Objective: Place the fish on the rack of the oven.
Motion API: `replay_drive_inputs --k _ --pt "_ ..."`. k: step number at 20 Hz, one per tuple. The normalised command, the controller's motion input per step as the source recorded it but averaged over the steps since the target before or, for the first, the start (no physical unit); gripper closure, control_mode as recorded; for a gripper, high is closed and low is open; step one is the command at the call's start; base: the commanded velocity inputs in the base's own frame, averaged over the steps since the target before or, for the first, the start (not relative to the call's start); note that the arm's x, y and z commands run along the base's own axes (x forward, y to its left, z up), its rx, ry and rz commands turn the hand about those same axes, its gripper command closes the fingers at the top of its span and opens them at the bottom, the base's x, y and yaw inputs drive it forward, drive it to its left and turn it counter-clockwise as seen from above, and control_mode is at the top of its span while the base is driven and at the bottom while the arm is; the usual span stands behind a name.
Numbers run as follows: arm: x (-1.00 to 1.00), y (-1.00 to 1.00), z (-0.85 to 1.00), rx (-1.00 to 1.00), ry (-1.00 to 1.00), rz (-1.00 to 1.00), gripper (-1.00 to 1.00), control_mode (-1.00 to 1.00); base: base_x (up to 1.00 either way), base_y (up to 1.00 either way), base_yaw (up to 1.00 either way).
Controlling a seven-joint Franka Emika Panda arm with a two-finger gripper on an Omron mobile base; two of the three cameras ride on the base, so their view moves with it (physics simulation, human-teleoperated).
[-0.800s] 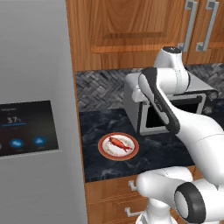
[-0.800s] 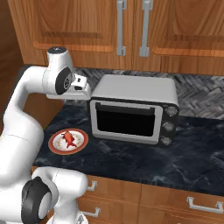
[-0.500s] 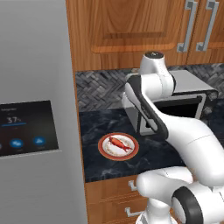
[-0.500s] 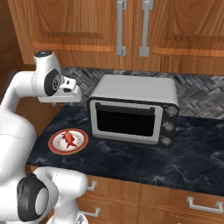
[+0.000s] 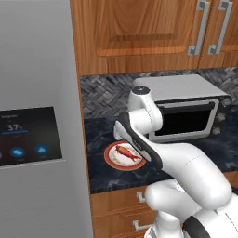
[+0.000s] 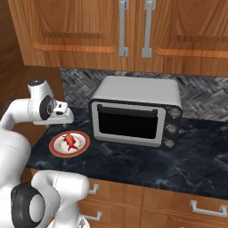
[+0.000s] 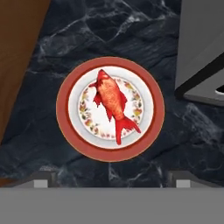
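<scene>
The reach for the pick is being made. The small red-orange fish [image 7: 112,103] is being carried by the white round plate with red-brown rim [image 7: 65,114] near the dark marble counter's [image 6: 133,167] front-left edge. The two-finger gripper [image 7: 112,178] is being held released above it; a straight descent is called for. The silver countertop toaster oven [image 6: 136,111] is crowding the right.

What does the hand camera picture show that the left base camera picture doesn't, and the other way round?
Hand view alone: the flowery pattern on the plate, and the fish seen straight from above, with fins and tail.

Left base view alone: the robot's white arm, the toaster oven's whole front with its door shut, the wooden cabinets and the grey fridge panel.

Both: the fish on its plate, on the dark marble counter.
</scene>
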Motion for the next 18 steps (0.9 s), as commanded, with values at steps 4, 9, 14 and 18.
replay_drive_inputs --k 4,9,14,18 --pt "0.22 0.05 -0.55 -0.03 0.0 0.06 -1.0 -1.0 0.0 0.0 0.0" --pt "0.4 0.0 -0.52 -0.06 0.0 0.12 -1.0 -1.0 0.0 0.0 0.0" --pt "0.52 0.0 -0.5 -0.02 0.12 0.08 -1.0 -1.0 0.0 0.0 0.0" --pt "0.61 -0.02 -0.46 0.0 0.14 0.03 -1.0 -1.0 0.0 0.0 0.0"
